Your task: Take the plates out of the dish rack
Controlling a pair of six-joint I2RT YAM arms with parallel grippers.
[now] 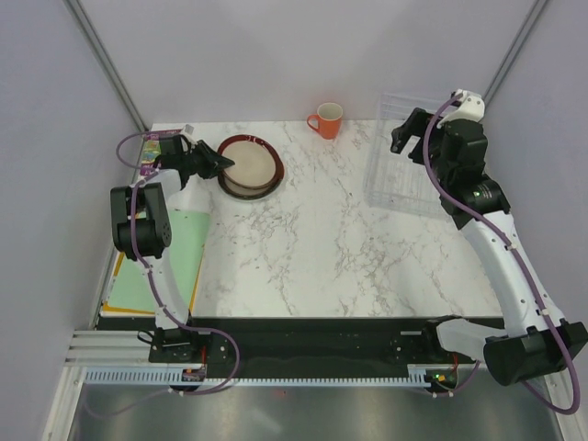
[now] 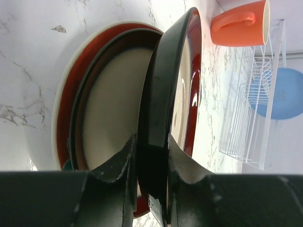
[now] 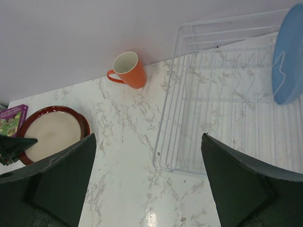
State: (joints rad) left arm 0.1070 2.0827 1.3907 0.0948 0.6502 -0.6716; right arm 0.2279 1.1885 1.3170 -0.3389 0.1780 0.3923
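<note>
My left gripper [image 1: 218, 163] [image 2: 151, 147] is shut on the near rim of a cream plate with a dark red-brown rim [image 2: 187, 71], held tilted over a second such plate [image 2: 118, 104]. That plate lies on a red-banded plate [image 2: 64, 99]. The stack [image 1: 253, 170] sits at the back left and also shows in the right wrist view [image 3: 52, 132]. The white wire dish rack [image 1: 395, 175] [image 3: 213, 109] [image 2: 246, 109] stands at the back right. A light blue plate [image 3: 289, 56] [image 2: 284, 94] stands upright in it. My right gripper [image 1: 409, 133] [image 3: 151, 184] is open and empty above the rack's left edge.
An orange mug [image 1: 325, 119] [image 3: 128, 70] [image 2: 241, 23] stands at the back between the stack and the rack. A green mat [image 1: 179, 248] and a purple box [image 1: 163, 136] lie along the left edge. Grey walls close in the back and sides.
</note>
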